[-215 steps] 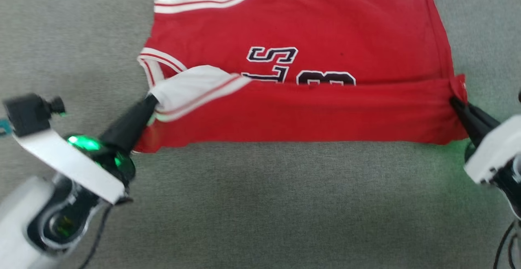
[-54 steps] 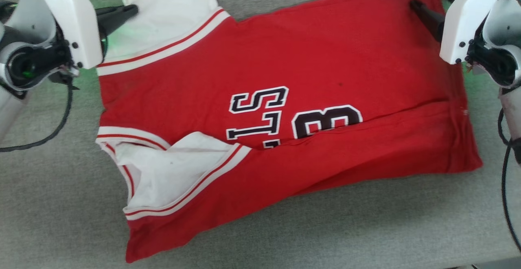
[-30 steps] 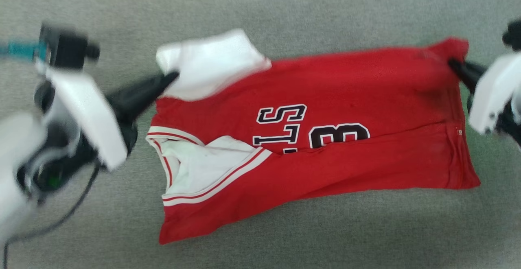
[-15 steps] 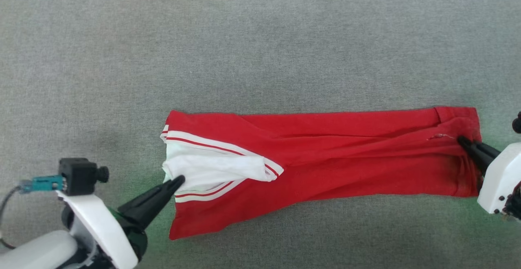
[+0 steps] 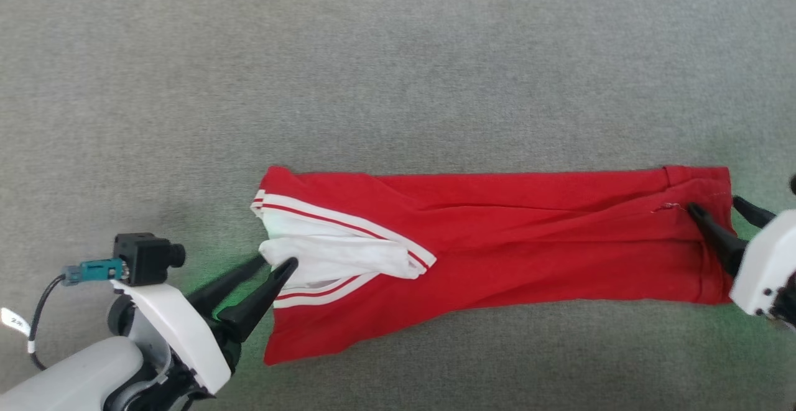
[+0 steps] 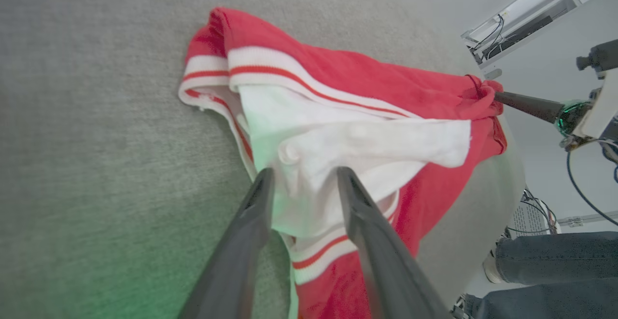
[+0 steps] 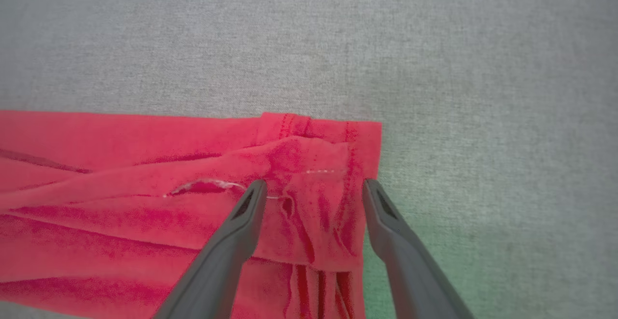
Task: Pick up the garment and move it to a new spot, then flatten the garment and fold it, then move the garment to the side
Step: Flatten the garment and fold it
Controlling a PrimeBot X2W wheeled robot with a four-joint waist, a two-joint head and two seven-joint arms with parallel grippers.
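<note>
The garment [image 5: 528,255] lies as a long folded band on the surface [image 5: 373,75], its long axis running straight across from my left to my right. My left gripper [image 5: 278,262] sits at one end, jaws parted around the white sleeve [image 5: 336,262] without pinching it. My right gripper [image 5: 714,204] straddles the hem [image 5: 715,178], wide open and gripping nothing. Each arm is nearest its own end, so I judge the next fold runs end to end.
</note>
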